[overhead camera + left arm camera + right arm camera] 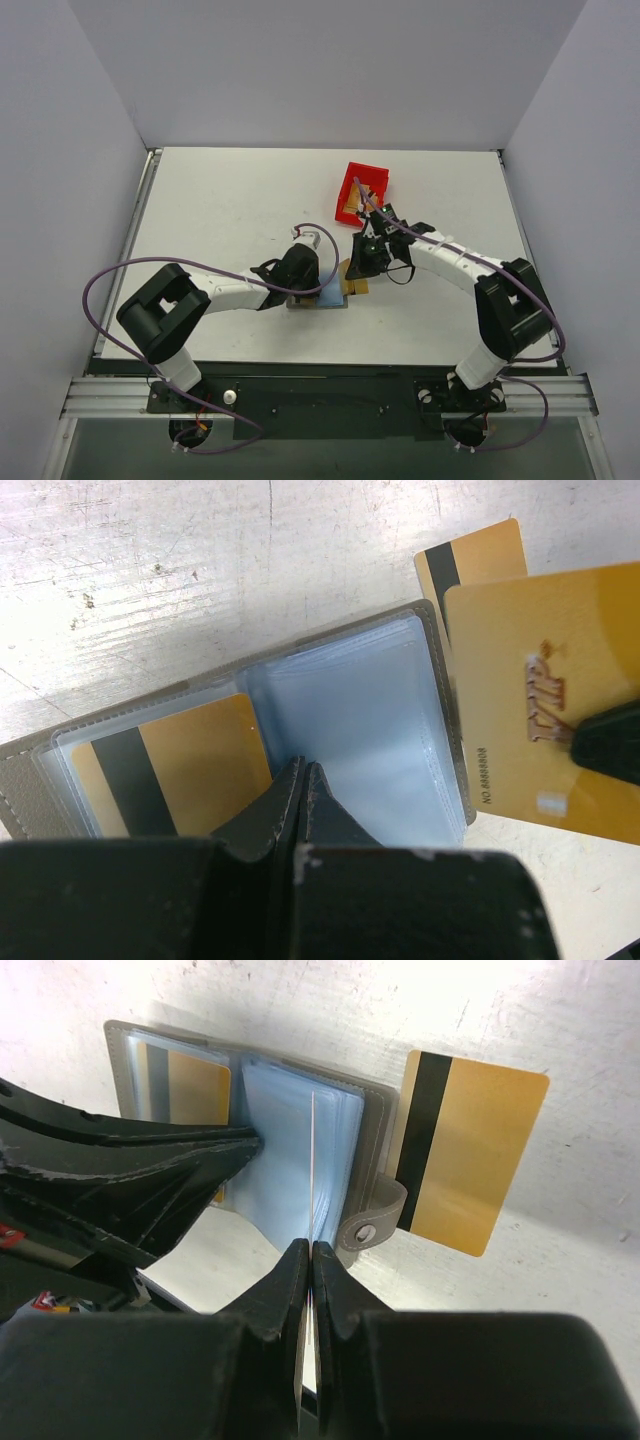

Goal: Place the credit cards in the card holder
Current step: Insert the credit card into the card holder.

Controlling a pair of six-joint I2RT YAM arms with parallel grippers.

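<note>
The grey card holder (350, 710) lies open on the table, its bluish sleeves up. One gold credit card (175, 770) with a black stripe sits in its left pocket. My left gripper (303, 772) is shut on the edge of a bluish sleeve, tips resting on the holder's middle fold. My right gripper (308, 1252) is shut on a second gold card (540, 695), seen edge-on (313, 1160) over the holder's right sleeves. A third card (465, 1150), stripe up, lies flat on the table just past the holder's closing tab (375, 1222). From above, both grippers (300, 295) (362, 268) meet at the holder (325, 300).
A small red plastic bin (362, 190) stands on the table behind the right gripper, with something gold-orange inside. The left gripper's dark fingers (130, 1175) cross the left half of the right wrist view. White walls enclose the table on three sides.
</note>
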